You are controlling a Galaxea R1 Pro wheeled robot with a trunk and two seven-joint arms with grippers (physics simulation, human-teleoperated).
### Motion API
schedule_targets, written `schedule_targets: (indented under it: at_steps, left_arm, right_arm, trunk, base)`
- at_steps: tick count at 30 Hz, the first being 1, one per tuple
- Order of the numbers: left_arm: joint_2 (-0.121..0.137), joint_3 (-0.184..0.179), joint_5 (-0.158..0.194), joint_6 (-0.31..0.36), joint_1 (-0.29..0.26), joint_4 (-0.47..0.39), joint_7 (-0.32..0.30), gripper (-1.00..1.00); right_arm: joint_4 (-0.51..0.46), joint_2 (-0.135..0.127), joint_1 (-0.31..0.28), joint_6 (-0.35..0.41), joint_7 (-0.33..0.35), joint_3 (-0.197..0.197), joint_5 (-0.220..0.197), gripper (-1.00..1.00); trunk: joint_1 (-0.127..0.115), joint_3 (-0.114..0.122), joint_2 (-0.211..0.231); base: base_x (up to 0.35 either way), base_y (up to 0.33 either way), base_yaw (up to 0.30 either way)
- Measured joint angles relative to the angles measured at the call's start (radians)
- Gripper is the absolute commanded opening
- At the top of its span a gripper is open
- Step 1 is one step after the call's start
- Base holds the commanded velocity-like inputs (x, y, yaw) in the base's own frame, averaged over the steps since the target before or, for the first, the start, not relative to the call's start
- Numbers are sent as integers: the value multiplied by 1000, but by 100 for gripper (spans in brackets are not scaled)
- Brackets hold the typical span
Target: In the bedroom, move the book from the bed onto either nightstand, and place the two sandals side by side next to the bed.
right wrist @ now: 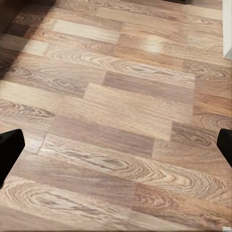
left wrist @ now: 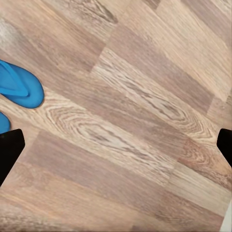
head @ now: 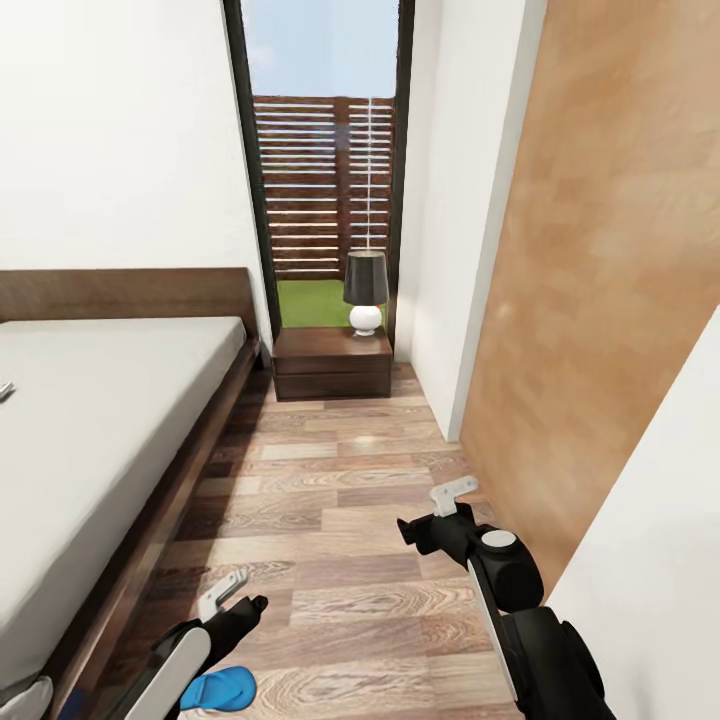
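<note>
The bed (head: 110, 420) with its pale mattress and dark wooden frame runs along the left of the head view. Beyond its head-side corner, under the window, stands the dark brown nightstand (head: 332, 362). One blue sandal (head: 218, 688) lies on the plank floor by the bed frame, just below my left gripper (head: 238, 598). In the left wrist view that sandal (left wrist: 19, 89) lies off to the side of the open left gripper (left wrist: 116, 150), with a second blue bit (left wrist: 2, 123) at the frame's edge. My right gripper (head: 430, 512) hangs open over bare floor (right wrist: 116, 125). The book is out of view.
A black-shaded lamp with a round white base (head: 365, 290) stands on the nightstand. A light wooden panel (head: 600, 300) and white wall (head: 440, 200) close the aisle on the right. A small grey object (head: 4, 390) lies on the mattress, cut off by the picture's edge.
</note>
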Motion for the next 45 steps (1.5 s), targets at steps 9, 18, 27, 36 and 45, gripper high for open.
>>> schedule_targets:
  at_steps: [9,18,27,36,45]
  left_arm:
    - [0,4,-3,0,0,0,0,100]
    - [7,7,0,0,1,0,-1,100]
    - [8,40,0,0,1,0,-2,100]
    - [7,52,0,-1,2,3,-2,100]
    - [7,53,0,-4,3,4,-2,100]
  right_arm:
    - [-1,-2,0,9,-1,3,2,100]
    - [0,-5,1,9,-1,7,2,100]
    - [0,-7,1,9,-1,10,2,100]
    - [0,-9,2,7,8,11,1,100]
    - [-3,-9,5,6,11,13,1,100]
  trunk:
    - [0,0,0]
    - [0,0,0]
    - [0,0,0]
    - [0,0,0]
    - [0,0,0]
  base:
    - [127,-151,11]
    - [235,-226,9]
    - [255,-128,1]
    - [67,-28,0]
    - [161,-5,0]
